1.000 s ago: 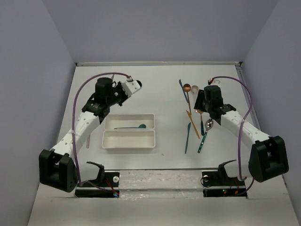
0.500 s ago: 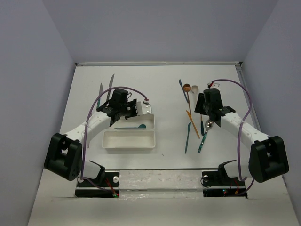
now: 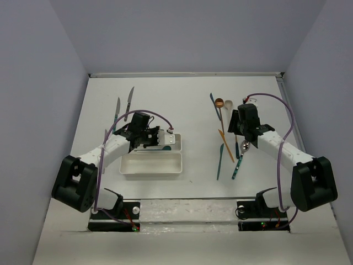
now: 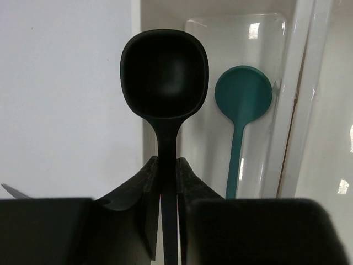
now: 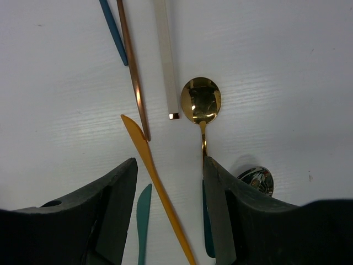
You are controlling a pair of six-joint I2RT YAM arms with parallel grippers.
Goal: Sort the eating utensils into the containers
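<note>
Utensils lie mostly in a loose cluster on the right of the tabletop [image 3: 187, 99]. One, a black spoon [image 4: 164, 74], is held by its handle in the left pincer [image 4: 164, 165], whose jaws are starting to open. Its bowl hangs over the side of the far tray [image 4: 207, 143], beside a teal spoon [image 4: 242, 94] already lying inside.

The bowl looks to sit partly above the tray's long side wall. Let go here, the spoon may catch the rim and tip out, or come to rest propped on the edge. Moving it further over the tray first would be safer.

The right pincer [image 5: 168, 182] is spread wide and holds nothing. It hovers over the cluster, with an orange knife [image 5: 149, 160] running between its jaws and a gold spoon [image 5: 201, 99] just inside the right one. Things lie close together here, so a careless descent could pinch both, or nudge the neighbours askew. Either piece would be flat and thin and could slip from the grip.
</note>
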